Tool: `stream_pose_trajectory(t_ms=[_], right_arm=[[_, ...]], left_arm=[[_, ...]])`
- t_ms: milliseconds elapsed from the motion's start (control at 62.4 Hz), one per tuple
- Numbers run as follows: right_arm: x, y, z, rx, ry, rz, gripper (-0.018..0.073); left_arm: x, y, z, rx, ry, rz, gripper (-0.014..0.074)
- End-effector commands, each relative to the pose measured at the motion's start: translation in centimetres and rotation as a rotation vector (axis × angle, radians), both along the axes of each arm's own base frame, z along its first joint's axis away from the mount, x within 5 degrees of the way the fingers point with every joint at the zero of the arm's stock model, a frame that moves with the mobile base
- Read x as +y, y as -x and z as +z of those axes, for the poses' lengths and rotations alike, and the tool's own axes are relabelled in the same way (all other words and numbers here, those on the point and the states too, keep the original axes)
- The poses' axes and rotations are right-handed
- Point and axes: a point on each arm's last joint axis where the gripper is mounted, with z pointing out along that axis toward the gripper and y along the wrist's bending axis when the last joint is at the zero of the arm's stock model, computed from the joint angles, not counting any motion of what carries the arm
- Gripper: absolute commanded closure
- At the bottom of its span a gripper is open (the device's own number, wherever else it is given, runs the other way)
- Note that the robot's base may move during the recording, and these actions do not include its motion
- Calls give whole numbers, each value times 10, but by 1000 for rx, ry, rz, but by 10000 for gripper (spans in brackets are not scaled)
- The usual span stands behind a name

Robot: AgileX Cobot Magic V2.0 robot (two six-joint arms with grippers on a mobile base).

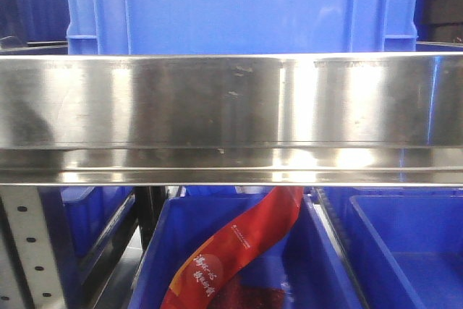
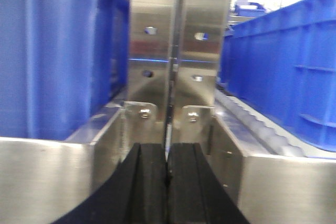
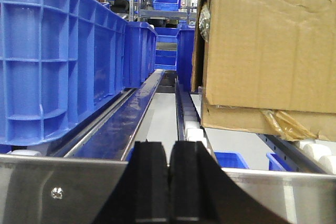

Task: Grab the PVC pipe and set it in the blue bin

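Note:
The PVC pipe is out of view in every frame. A large blue bin (image 1: 242, 9) stands on the steel shelf right before the front camera. My left gripper (image 2: 167, 153) is shut with nothing between its black fingers, pointing at a steel upright between two blue bins (image 2: 52, 56). My right gripper (image 3: 169, 153) is also shut and empty, held just over a steel rail and looking down a shelf lane between a blue bin (image 3: 58, 56) and a cardboard box (image 3: 265, 51).
A broad steel shelf beam (image 1: 231, 117) fills the middle of the front view. Below it stand lower blue bins (image 1: 405, 251), one holding a red packet (image 1: 231, 251). Roller tracks (image 3: 191, 119) run along the lane beside the cardboard box.

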Motion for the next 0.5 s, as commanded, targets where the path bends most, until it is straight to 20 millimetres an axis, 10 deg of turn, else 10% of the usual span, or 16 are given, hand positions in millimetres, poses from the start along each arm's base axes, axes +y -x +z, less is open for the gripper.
stream_pose_trajectory(t_ms=[0,481], right_arm=[[0,0,2,-20,10,-9,728],[0,0,2,-20,10,-9,728]], left_arm=[[-2,1,3,-26,-1,-26,707],[-2,1,3,-26,-1,-39,707]])
